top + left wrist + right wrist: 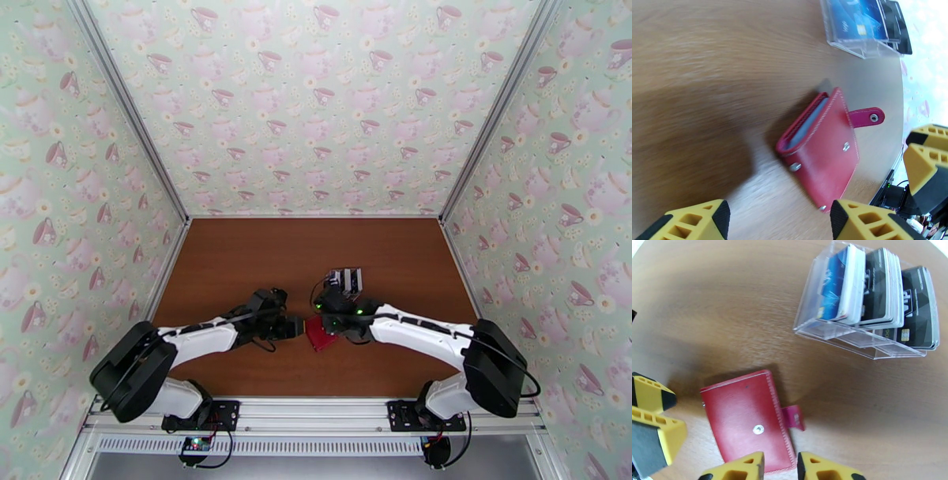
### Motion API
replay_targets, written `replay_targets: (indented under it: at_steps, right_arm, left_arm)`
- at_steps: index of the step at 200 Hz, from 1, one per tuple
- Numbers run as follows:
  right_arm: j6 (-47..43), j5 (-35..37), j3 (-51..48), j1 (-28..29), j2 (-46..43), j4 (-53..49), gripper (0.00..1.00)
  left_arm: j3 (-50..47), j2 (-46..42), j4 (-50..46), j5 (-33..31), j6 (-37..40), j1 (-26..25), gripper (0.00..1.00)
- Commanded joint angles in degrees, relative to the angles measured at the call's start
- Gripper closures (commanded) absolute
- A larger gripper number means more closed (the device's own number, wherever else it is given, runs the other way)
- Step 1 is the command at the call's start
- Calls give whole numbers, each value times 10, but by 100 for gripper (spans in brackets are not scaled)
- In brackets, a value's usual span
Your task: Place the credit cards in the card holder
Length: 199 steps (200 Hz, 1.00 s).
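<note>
The red card holder point(821, 150) lies folded on the brown table, its snap tab point(868, 117) loose and a pale lining showing at the open edge. It appears again between the two arms point(320, 335) and in the right wrist view point(746, 417). The credit cards point(869, 287), blue, white and black, stand in a clear plastic rack point(346, 280). My left gripper point(778, 225) is open just left of the wallet, with nothing between its fingers. Just above the wallet's right edge, my right gripper point(780, 469) holds its fingertips nearly together and grips nothing.
The clear rack point(865, 35) stands just behind the wallet, close to the right gripper point(330, 320). The left gripper point(302, 326) and the right one nearly meet over the wallet. Patterned walls enclose the table on three sides; bare tabletop point(237, 260) lies at the back left.
</note>
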Motion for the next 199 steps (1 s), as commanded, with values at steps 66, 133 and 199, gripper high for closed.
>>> replay_targets:
  at_steps: [66, 133, 199]
  right_arm:
    - [-36, -109, -46, -78, -28, 62, 78]
    - [-38, -128, -54, -90, -25, 68, 83]
    - [-33, -138, -70, -104, -22, 74, 84]
  left_arm:
    - [89, 100, -13, 14, 24, -11, 42]
    - [136, 143, -33, 25, 39, -20, 53]
    - [199, 192, -55, 33, 66, -19, 53]
